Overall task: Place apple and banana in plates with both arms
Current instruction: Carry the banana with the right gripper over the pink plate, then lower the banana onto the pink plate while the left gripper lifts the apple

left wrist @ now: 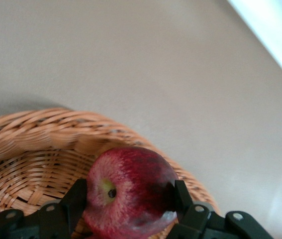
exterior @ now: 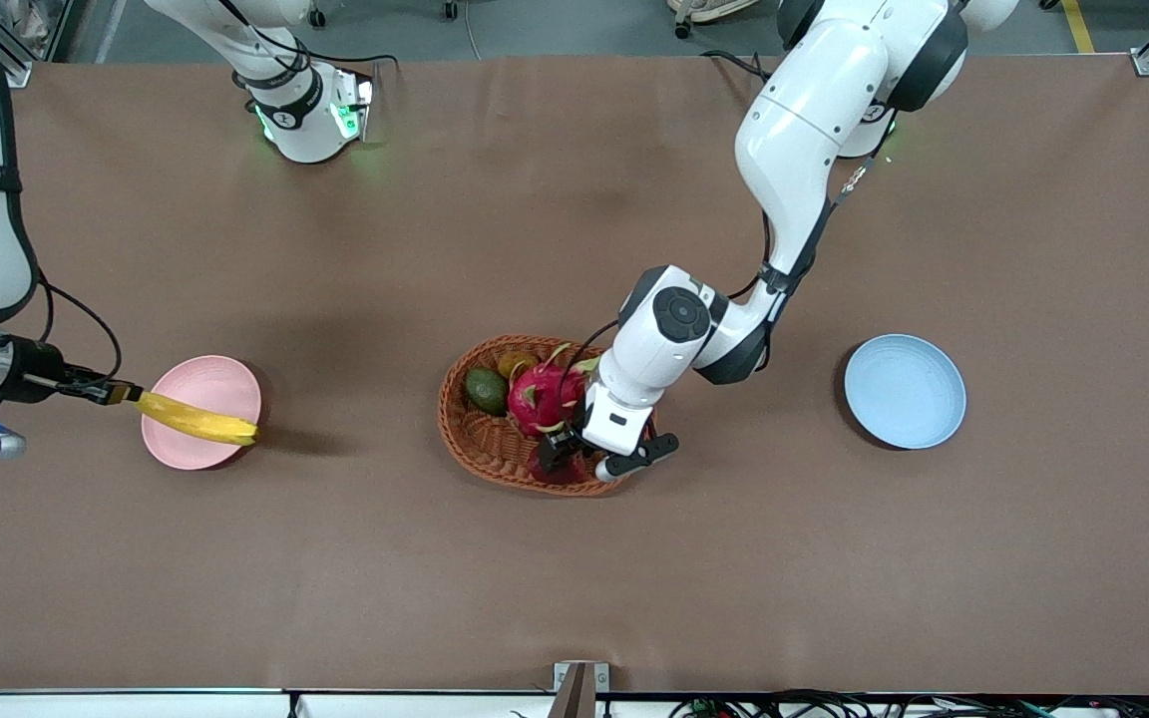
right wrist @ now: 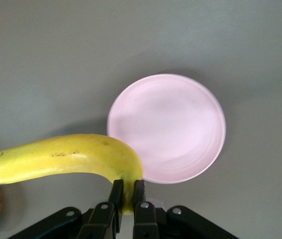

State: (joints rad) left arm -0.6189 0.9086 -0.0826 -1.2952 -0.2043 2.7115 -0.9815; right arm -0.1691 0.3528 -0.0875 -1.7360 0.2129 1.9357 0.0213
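Note:
My right gripper [exterior: 124,395] is shut on the stem end of the yellow banana [exterior: 197,421] and holds it in the air over the pale pink plate [exterior: 207,382]. The right wrist view shows the fingers [right wrist: 116,191] clamped on the banana [right wrist: 61,157], with the pink plate [right wrist: 170,127] below. My left gripper [exterior: 561,457] is low in the wicker basket [exterior: 470,439], shut on the dark red apple [exterior: 553,469]. In the left wrist view the apple [left wrist: 131,191] sits between both fingers [left wrist: 76,201]. The light blue plate [exterior: 904,391] lies bare toward the left arm's end.
The basket also holds a pink dragon fruit [exterior: 540,394], a dark green avocado [exterior: 486,389] and a small orange [exterior: 517,363]. Its woven rim [left wrist: 31,129] shows in the left wrist view. Brown table surface lies between the basket and each plate.

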